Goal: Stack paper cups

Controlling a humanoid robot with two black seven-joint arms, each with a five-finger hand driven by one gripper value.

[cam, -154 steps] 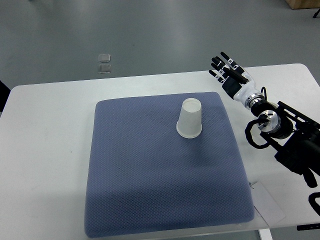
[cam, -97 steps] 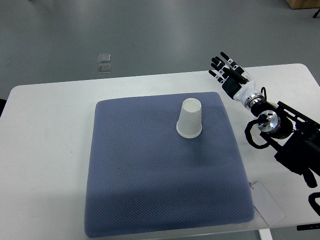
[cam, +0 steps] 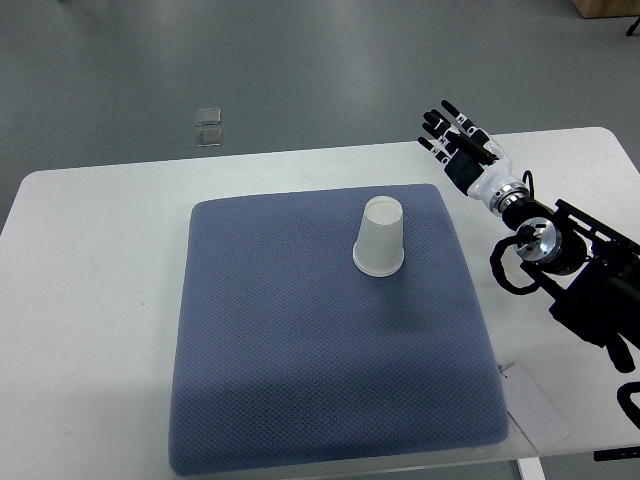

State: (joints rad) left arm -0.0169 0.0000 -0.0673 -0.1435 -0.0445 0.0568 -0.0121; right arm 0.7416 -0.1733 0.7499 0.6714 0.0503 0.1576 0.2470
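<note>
White paper cup [cam: 379, 241], inverted, single in appearance, is set on the blue-grey textured mat [cam: 300, 380], upper centre of frame. No further cups are seen. Right hand [cam: 458, 146], upper right, empty, fingers extended; stacking not yet complete.

The right arm reaches in from the right edge, its black jointed links running up and leftward to a white wrist. The right hand [cam: 458, 146] sits at the far end, fingers [cam: 437, 123] stretched out straight and slightly fanned, pointing away from the robot, holding nothing. No other arm shows.
</note>
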